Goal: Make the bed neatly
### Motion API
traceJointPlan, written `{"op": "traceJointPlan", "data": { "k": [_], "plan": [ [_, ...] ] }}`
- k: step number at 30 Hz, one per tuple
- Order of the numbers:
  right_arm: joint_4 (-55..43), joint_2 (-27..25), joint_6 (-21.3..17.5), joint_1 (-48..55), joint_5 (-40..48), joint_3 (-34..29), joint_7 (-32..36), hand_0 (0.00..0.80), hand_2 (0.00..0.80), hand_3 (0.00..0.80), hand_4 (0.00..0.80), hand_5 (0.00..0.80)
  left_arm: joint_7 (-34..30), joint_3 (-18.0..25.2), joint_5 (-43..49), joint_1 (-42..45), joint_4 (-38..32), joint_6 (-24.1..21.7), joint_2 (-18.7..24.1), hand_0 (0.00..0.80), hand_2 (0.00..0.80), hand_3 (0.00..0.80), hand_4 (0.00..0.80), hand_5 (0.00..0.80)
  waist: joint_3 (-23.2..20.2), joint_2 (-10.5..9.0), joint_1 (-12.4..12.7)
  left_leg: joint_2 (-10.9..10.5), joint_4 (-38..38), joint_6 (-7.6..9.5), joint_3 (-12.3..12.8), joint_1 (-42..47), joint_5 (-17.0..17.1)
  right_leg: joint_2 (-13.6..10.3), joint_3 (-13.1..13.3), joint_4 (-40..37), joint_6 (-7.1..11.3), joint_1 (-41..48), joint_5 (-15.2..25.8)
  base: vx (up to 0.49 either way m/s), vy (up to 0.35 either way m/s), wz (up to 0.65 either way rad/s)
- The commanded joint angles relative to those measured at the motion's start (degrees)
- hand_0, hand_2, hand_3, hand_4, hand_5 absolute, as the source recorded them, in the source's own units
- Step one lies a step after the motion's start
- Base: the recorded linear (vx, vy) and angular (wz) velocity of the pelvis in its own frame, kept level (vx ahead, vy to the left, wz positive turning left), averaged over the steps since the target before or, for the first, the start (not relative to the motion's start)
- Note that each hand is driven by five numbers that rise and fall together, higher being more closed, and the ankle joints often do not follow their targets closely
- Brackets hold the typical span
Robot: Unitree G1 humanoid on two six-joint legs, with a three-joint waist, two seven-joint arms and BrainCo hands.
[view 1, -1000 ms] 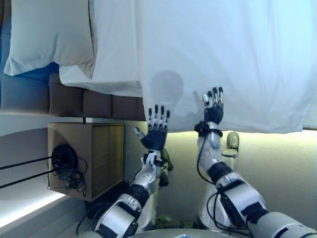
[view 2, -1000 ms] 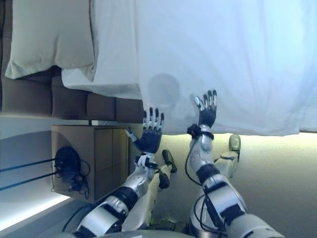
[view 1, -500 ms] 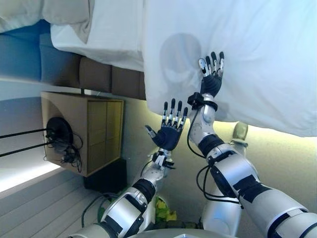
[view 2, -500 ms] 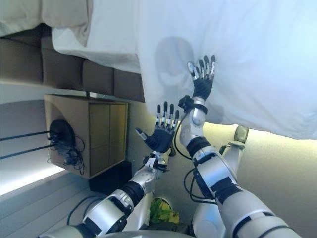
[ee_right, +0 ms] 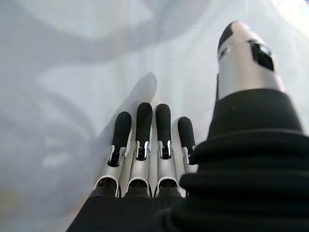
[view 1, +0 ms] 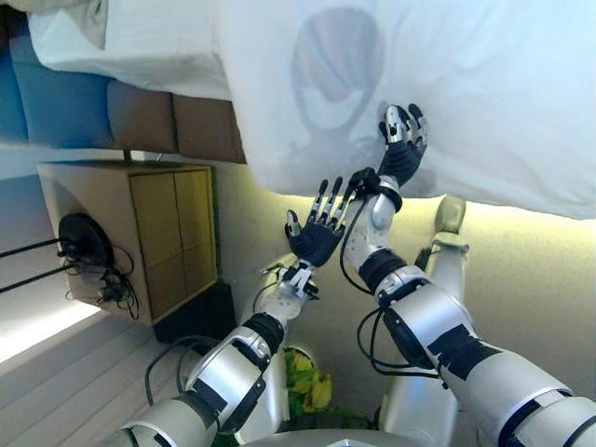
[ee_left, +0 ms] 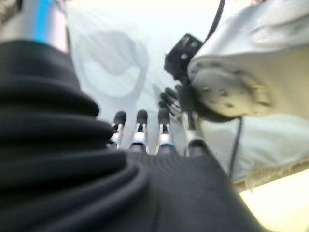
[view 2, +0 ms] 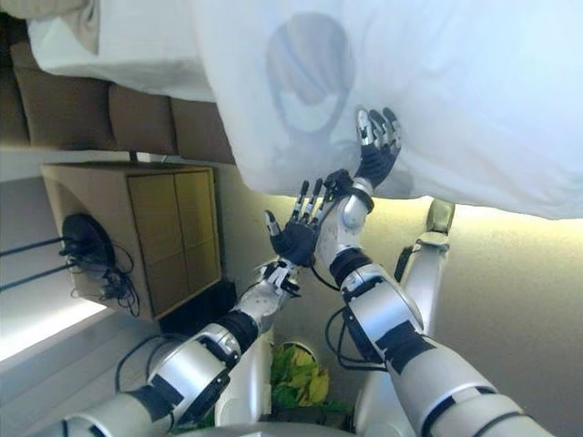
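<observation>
A white duvet (view 1: pixel 447 93) fills the upper right of the frame, draping over the bed's side, its hem running across the middle. The robot's right hand (view 1: pixel 402 142), fingers straight and close together, hovers tilted over the cloth just above that hem; the left hand (view 1: pixel 317 233) hovers spread below it, near the hem, holding nothing. Smoothing well probably calls for flat, even strokes toward the edge, so the cover hangs level without bunching. A brown upholstered bed base (view 1: pixel 168 121) shows at upper left under a white sheet (view 1: pixel 130 42), with a wooden nightstand (view 1: pixel 140 233) at left centre beside it.
</observation>
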Motion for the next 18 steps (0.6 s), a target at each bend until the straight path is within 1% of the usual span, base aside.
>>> {"op": "traceJointPlan", "data": {
  "k": [1,2,3,4,5,6,7,8,9,11,13,15,18],
  "plan": [
    [-6.56,3.0,4.16,-0.04,-9.61,-0.39,-6.28,0.0,0.0,0.0,0.0,0.0,10.65,1.31,5.91,-6.61,-7.71,-7.93,-4.03,0.0,0.0,0.0,0.0,0.0,3.12,6.48,-5.06,3.16,3.85,-1.77,-2.32,-6.25,1.68,-0.61,3.98,-1.28,-1.04,-1.51,5.01,0.013,-0.092,-0.23],
    [-10.38,1.64,6.89,1.8,-9.38,-0.99,-6.37,0.0,0.0,0.0,0.0,0.0,17.71,1.32,9.94,-7.13,-9.59,-11.52,-4.54,0.0,0.0,0.0,0.0,0.0,3.12,5.16,-5.5,3.45,5.23,-1.83,-2.87,-8.24,0.94,0.25,3.89,-0.82,-1.07,-2.57,4.94,-0.018,-0.134,-0.24],
    [-12.71,0.74,8.1,3.45,-8.83,-1.73,-5.94,0.0,0.0,0.0,0.0,0.0,23.49,1.41,13.6,-7.63,-10.44,-13.81,-4.58,0.0,0.0,0.0,0.0,0.0,3.12,4.21,-5.89,3.78,6.39,-1.99,-3.26,-9.7,0.4,0.59,3.75,-0.52,-1.05,-3.42,4.96,-0.048,-0.192,-0.25],
    [-15.51,-1.12,8.9,5.91,-6.28,-2.6,-4.16,0.0,0.0,0.0,0.0,0.0,31.37,1.67,19.2,-8.46,-11.02,-15.54,-3.8,0.0,0.0,0.0,0.0,0.0,3.12,2.72,-6.38,4.02,7.64,-2.02,-3.78,-11.58,-0.17,0.68,3.36,-0.27,-1.09,-4.54,5.02,-0.08,-0.221,-0.18],
    [-16.44,-2.79,9.16,7.58,-3.6,-3.62,-2.29,0.0,0.0,0.0,0.0,0.0,38.14,1.64,23.35,-9.29,-11.0,-16.06,-2.67,0.0,0.0,0.0,0.0,0.0,3.12,1.77,-6.71,4.23,8.43,-1.98,-4.18,-12.71,-0.5,0.58,3.02,-0.06,-1.11,-5.25,5.02,-0.088,-0.23,-0.05],
    [-16.82,-4.42,9.17,8.72,-1.08,-4.23,-0.83,0.0,0.0,0.0,0.0,0.0,43.22,1.58,26.22,-9.91,-10.93,-16.52,-1.6,0.0,0.0,0.0,0.0,0.0,3.12,1.23,-6.86,4.34,8.85,-1.89,-4.43,-13.43,-0.64,0.52,2.79,0.09,-1.13,-5.69,4.96,-0.107,-0.21,0.06],
    [-17.53,-7.22,9.78,10.79,2.82,-5.64,1.3,0.0,0.0,0.0,0.0,0.0,50.13,1.87,30.15,-10.63,-10.23,-16.09,0.49,0.0,0.0,0.0,0.0,0.0,3.12,0.5,-7.04,4.46,9.25,-1.7,-4.76,-14.22,-0.78,0.34,2.54,0.32,-1.17,-6.2,4.74,-0.077,-0.154,0.11],
    [-17.17,-9.14,10.05,11.8,5.36,-6.68,3.16,0.0,0.0,0.0,0.0,0.0,52.79,2.08,31.39,-10.88,-9.75,-15.47,1.97,0.0,0.0,0.0,0.0,0.0,3.12,0.36,-7.05,4.4,9.4,-1.55,-4.9,-14.55,-0.8,0.28,2.49,0.57,-1.24,-6.47,4.53,-0.068,-0.132,0.1],
    [-16.82,-11.86,11.2,12.4,8.46,-8.28,4.84,0.0,0.0,0.0,0.0,0.0,55.38,2.57,31.93,-11.18,-8.8,-15.02,3.92,0.0,0.0,0.0,0.0,0.0,3.12,0.26,-7.09,4.3,9.66,-1.41,-5.05,-14.86,-0.81,0.11,2.5,0.92,-1.34,-6.79,4.34,-0.041,-0.065,0.08],
    [-15.92,-16.71,13.89,12.97,12.6,-11.31,7.08,0.0,0.0,0.0,0.0,0.0,55.64,4.26,30.68,-10.28,-7.22,-13.6,7.11,0.0,0.0,0.0,0.0,0.0,3.12,0.53,-6.96,4.01,9.77,-1.29,-5.15,-14.94,-0.75,-0.19,2.55,1.35,-1.48,-7.09,3.92,-0.028,-0.016,0.06],
    [-14.29,-20.7,15.96,13.19,15.21,-13.79,7.21,0.0,0.0,0.0,0.0,0.0,55.24,6.04,29.09,-8.14,-5.2,-12.73,9.38,0.0,0.0,0.0,0.0,0.0,3.12,0.96,-6.78,3.72,9.78,-1.26,-5.31,-15.0,-0.61,-0.18,2.72,1.98,-1.68,-7.53,3.38,-0.018,0.026,0.1],
    [-12.51,-23.39,17.28,13.84,16.9,-15.84,7.82,0.0,0.0,0.0,0.0,0.0,52.98,7.72,29.27,-5.32,-3.18,-12.38,10.43,0.0,0.0,0.0,0.0,0.0,3.12,1.27,-6.55,3.53,10.13,-1.32,-5.58,-15.03,-0.65,-0.14,2.87,2.67,-1.85,-7.77,2.81,-0.007,0.027,0.09],
    [-10.5,-26.88,18.02,15.37,19.98,-17.97,9.28,0.0,0.0,0.0,0.0,0.0,50.63,9.19,29.6,-1.29,-1.34,-12.53,11.63,0.0,0.0,0.0,0.0,0.0,3.12,1.73,-6.26,3.18,10.11,-1.4,-5.87,-14.75,-0.63,-0.01,3.05,3.11,-2.03,-7.75,2.31,0.0,0.031,0.06]
  ]
}}
